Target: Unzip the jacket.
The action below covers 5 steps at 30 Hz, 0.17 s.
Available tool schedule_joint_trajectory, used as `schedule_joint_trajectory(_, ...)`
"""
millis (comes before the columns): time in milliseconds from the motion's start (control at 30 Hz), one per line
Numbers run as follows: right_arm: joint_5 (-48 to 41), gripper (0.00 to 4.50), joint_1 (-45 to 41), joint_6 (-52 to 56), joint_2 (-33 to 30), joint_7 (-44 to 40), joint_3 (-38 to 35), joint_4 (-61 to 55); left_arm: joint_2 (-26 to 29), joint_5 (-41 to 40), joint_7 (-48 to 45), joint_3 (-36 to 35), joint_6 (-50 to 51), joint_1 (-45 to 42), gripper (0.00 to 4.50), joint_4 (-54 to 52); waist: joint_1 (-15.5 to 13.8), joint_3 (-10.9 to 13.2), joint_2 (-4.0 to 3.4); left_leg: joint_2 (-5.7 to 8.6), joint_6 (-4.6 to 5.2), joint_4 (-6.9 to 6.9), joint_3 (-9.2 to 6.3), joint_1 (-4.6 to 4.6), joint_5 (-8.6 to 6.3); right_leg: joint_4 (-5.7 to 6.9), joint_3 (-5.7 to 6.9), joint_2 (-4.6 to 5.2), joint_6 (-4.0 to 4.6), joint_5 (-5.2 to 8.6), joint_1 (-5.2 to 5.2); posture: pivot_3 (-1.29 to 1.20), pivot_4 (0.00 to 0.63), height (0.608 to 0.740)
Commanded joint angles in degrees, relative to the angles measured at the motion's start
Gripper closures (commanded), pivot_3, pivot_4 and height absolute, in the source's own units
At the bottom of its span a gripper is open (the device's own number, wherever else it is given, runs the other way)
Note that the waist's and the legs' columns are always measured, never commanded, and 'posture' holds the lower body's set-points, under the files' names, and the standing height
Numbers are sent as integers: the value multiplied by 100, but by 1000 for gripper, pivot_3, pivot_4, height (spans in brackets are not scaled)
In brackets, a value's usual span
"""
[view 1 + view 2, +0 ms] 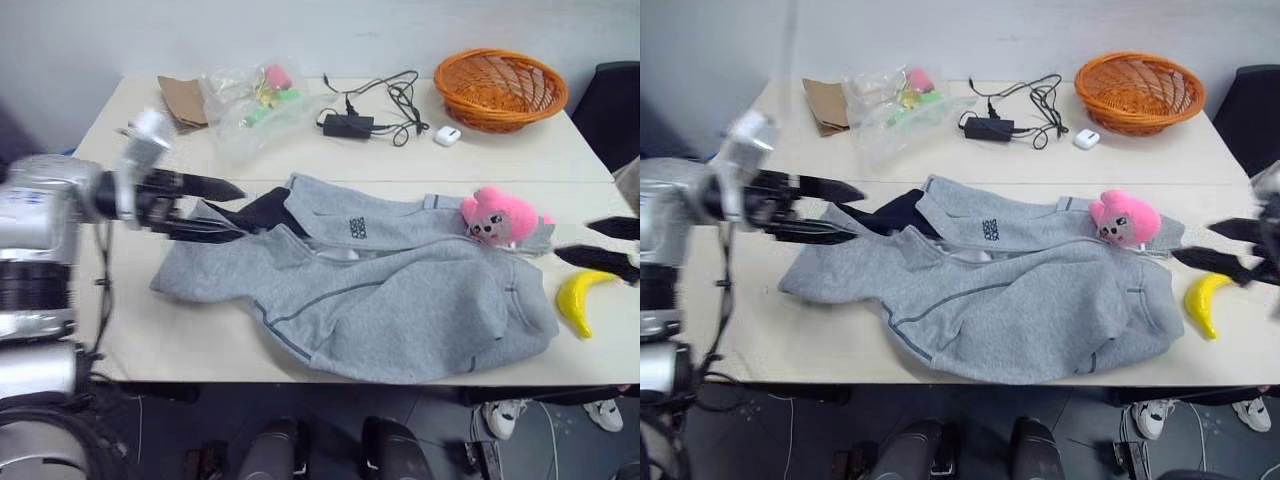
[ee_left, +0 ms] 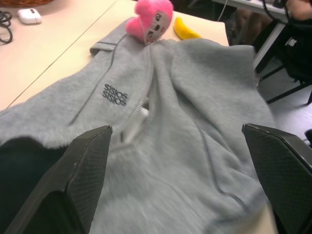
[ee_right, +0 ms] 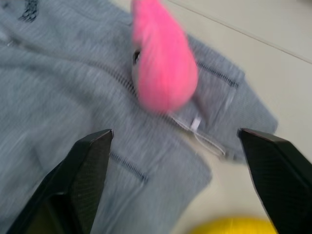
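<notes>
Spread along the near part of the counter (image 1: 180, 345), the jacket (image 1: 400, 300) lies with its long axis running left to right, its navy-lined open end toward the robot's left and its far end at the right, where a pink plush toy (image 1: 498, 217) rests on it. Its zip runs the same way, past the small dark chest logo (image 1: 357, 229). The left gripper (image 1: 225, 210) hovers at the jacket's left end, jaws spread wide and holding nothing. The right gripper (image 1: 1225, 247) hangs just beside the right end, jaws also wide apart and empty, near a banana (image 1: 581, 299)
</notes>
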<state>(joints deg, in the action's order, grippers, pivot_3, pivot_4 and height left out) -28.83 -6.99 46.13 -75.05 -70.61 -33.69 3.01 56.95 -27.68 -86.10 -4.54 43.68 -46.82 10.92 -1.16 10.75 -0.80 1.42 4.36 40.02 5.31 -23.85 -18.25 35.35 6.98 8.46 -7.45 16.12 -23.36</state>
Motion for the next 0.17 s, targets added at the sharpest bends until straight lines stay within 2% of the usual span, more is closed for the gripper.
schedule_joint_trajectory(33, 523, 31, 928, -178, -311, -1464, -1891, 168, 1181, -458, -640, -605, -54, 822, 0, -380, 28, 7, 5, -4, -6, -14, 7, 32, -3, -5, -9, -3, 1, 1, 20, 0, 150, 740)
schedule_joint_trajectory(100, 598, 31, 1799, -141, -257, -2030, -2842, 201, 1734, -651, -640, -957, -146, 1432, 0, -335, 70, 9, 9, -14, -20, -49, 8, 97, -17, -67, -4, -7, 3, 2, 85, 0, 150, 740)
schedule_joint_trajectory(167, 369, 31, 2726, -114, -110, -2189, -3631, 52, 2083, -688, -640, -1315, -397, 2011, 0, -248, 66, 9, 15, -17, -53, -70, 4, 124, -53, -84, -50, 18, 4, 2, 101, 0, 150, 740)
